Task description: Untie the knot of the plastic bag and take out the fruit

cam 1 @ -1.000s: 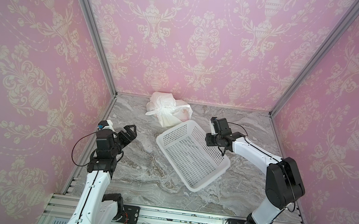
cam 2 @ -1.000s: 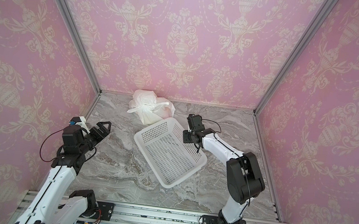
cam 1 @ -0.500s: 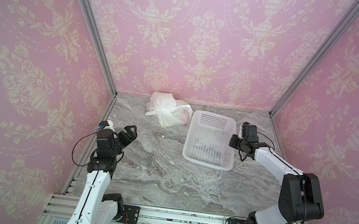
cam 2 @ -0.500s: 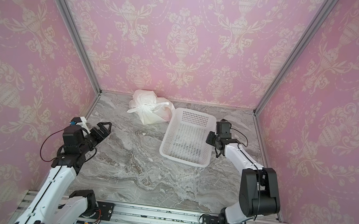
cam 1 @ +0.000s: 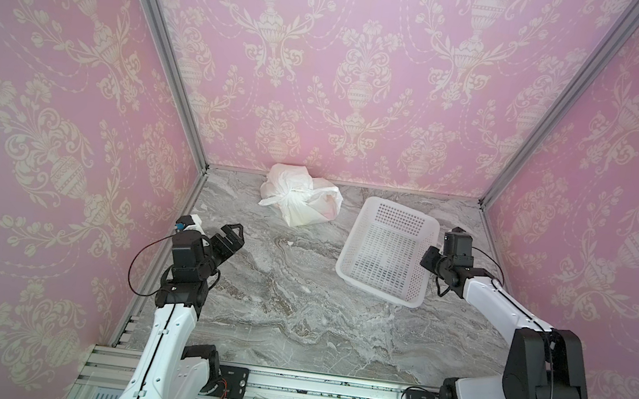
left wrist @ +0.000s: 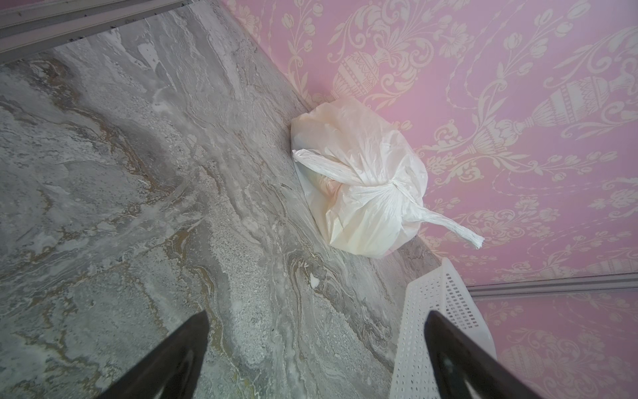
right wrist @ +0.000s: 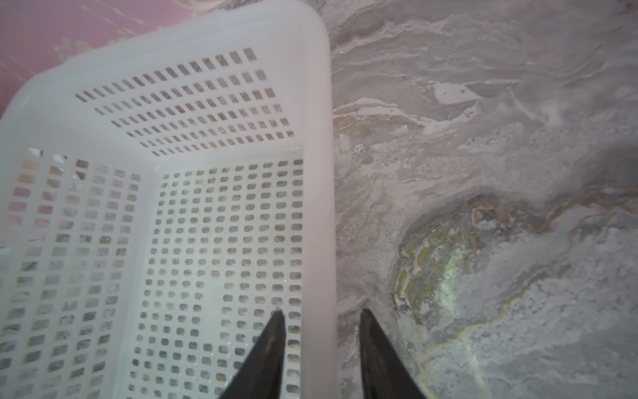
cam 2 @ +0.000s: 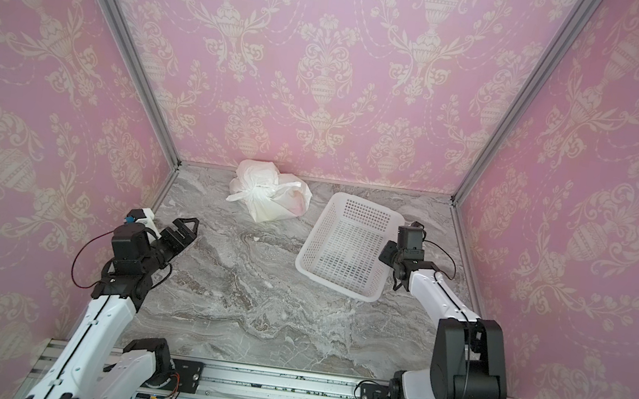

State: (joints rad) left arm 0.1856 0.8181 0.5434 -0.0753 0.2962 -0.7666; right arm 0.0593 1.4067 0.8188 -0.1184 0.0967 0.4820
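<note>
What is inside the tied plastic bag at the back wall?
Only faint pink and yellowish tints show through the plastic bag; its knot is tied, so the contents are hidden.

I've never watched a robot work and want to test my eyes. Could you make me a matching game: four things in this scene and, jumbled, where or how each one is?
Things
1. plastic bag
2. basket
3. left gripper
4. right gripper

States
A. jaws straddle a perforated white rim, one inside and one outside
B. knotted shut, at the far back
C. empty, on the right arm's side
D. jaws wide apart, nothing between them

Pairs: 1-B, 2-C, 3-D, 4-A
</note>
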